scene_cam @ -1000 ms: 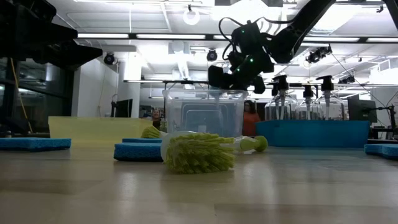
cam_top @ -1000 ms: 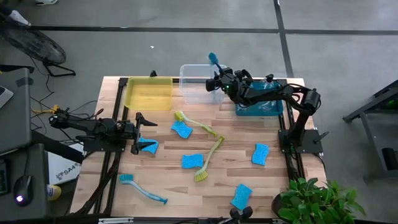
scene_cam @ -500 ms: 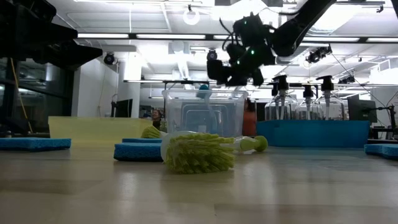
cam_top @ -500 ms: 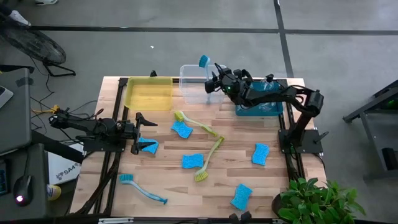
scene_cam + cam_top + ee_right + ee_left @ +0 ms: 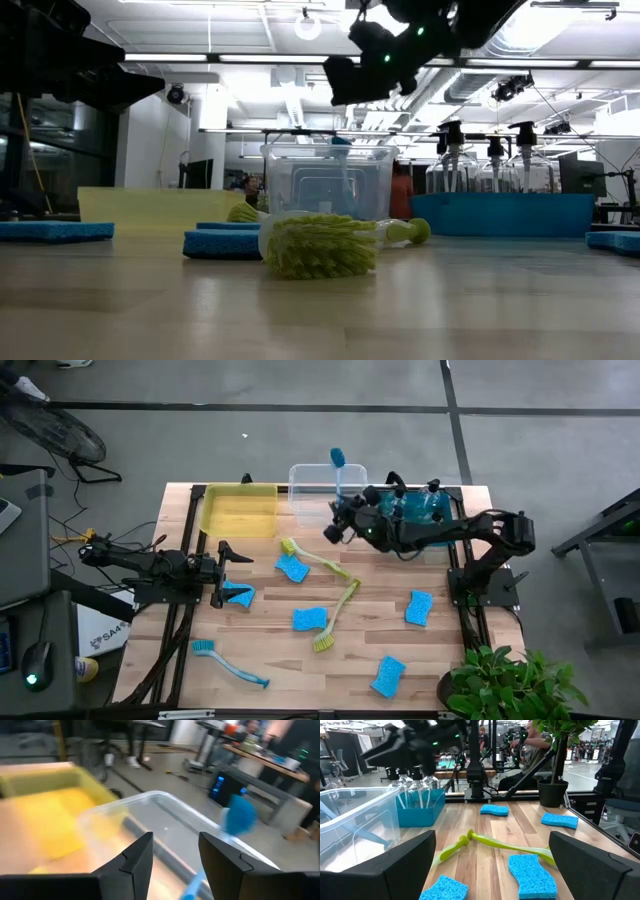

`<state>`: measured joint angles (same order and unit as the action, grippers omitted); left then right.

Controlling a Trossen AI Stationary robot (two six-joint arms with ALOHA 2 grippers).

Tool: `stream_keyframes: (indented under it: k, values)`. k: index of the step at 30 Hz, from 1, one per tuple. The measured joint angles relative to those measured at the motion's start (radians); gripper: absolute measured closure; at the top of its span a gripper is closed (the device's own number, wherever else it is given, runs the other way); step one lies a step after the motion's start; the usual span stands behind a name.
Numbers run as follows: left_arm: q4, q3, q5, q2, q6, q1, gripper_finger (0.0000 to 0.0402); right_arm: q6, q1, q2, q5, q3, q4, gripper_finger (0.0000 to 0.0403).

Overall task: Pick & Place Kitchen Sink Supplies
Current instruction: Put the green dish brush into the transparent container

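Grey concrete floor all round, with dark seams crossing it up at 12 o'clock. The bench has a pale wood-plank top. A leafy potted plant sits off its 5 o'clock corner, and a desk edge with a mouse at 8 o'clock. Low down you see white ceiling strip lights and a big open workshop behind.

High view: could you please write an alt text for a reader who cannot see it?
The right gripper hovers open beside the clear bin, where a blue brush leans. Blue sponges and yellow-green brushes lie across the wooden table; the left gripper waits at its left side.
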<state>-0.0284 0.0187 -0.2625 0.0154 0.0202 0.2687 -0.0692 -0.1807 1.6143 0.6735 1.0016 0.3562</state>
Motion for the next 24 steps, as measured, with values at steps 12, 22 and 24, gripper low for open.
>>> stream_keyframes:
  k: [12,22,24]
  values:
    - [0.0,0.0,0.0,0.0,0.0,0.0,0.002,-0.18,0.165,-0.016,-0.272,0.0,-0.349,0.0251]
    - [0.0,0.0,0.0,0.0,0.0,0.0,0.002,-0.414,0.301,-0.007,-0.44,0.0,-0.495,0.0251]
    - [0.0,0.0,0.0,0.0,0.0,0.0,0.002,-0.445,0.318,0.007,-0.495,0.0,-0.5,0.0251]
